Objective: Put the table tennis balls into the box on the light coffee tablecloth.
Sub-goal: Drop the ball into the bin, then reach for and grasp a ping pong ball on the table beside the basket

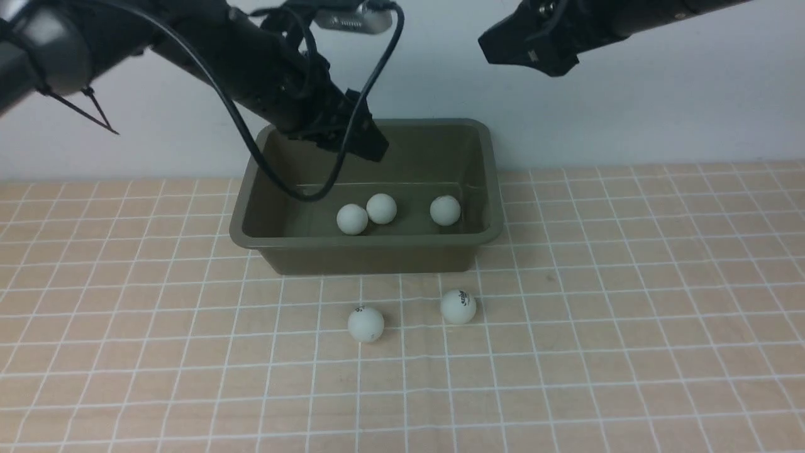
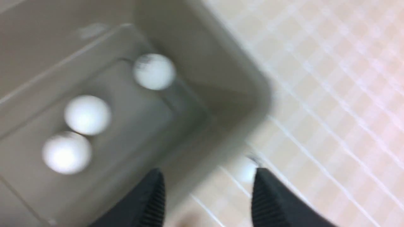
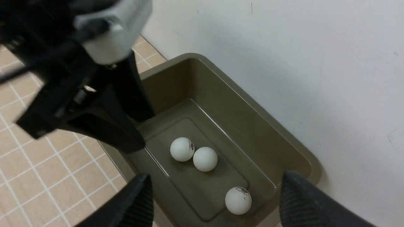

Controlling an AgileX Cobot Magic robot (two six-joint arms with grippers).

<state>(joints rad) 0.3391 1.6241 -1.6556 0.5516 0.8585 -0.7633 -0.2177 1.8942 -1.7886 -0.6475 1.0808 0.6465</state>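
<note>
Judging from their look, the table tennis balls (image 1: 366, 324) are light, stiff, smooth shells that roll at a touch and would squirt out of a skewed pinch, so each wants taking across its middle, from straight above, with a gentle close. Two lie loose on the light coffee tablecloth (image 1: 629, 314), well below the left pincer (image 1: 370, 146) and on the robot's side of it, apart from each other and near the front wall of the box (image 1: 365, 258). The other three rest on the box floor beneath that pincer, two touching and one apart. The left pincer hangs over the box's far-left part, jaws partly apart with nothing between them. The right pincer (image 1: 525, 55) sits high beyond the box's far-right corner, jaws wide and empty. A black cable (image 1: 308, 196) loops down in the air above the box, clear of the balls, and the box's front wall stands between that pincer and the loose pair.
</note>
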